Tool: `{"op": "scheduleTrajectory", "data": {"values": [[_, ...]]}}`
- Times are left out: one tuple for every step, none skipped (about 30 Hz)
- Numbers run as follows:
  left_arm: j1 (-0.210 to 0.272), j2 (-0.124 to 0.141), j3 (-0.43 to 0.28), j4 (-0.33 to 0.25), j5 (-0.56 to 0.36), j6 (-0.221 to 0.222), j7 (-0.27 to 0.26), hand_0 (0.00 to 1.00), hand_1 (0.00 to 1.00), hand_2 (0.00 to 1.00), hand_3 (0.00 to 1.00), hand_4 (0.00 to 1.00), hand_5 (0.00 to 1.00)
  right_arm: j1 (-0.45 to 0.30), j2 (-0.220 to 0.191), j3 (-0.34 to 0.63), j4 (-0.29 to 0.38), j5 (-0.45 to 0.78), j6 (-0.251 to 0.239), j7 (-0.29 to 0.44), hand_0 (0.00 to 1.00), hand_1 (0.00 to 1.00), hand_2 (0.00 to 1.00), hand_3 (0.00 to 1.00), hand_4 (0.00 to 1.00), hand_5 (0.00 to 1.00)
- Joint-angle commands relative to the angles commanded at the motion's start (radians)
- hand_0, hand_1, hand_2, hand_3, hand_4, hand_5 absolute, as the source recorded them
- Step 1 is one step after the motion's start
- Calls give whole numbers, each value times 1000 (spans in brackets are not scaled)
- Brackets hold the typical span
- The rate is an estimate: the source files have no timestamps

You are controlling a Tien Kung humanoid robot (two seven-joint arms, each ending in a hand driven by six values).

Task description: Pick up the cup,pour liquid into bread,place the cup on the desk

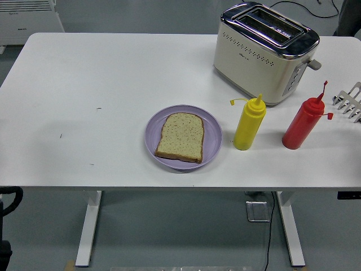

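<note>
Bread point(180, 136): centre frame, flat on purple plate point(153, 141).
Yellow bottle point(249, 123): upright, right of plate.
Red bottle point(303, 123): further right.
Robot hands: neither visible; finger state cannot be told.

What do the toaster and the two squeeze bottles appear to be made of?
Toaster: cream body, seemingly painted metal or plastic, with a mirror-bright chrome-like top. Yellow bottle and red bottle: probably soft plastic, judging by their smooth opaque sheen and tethered caps.
</note>
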State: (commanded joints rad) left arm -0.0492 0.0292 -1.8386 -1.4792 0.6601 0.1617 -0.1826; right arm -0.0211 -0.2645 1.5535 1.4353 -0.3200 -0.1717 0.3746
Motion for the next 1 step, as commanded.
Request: {"op": "scheduleTrajectory", "data": {"values": [[0, 0, 0, 0, 0, 0, 0, 721, 735, 729, 664, 638, 998, 0, 0, 0, 0, 0, 0, 0, 784, 751, 777, 810, 634, 375]]}}
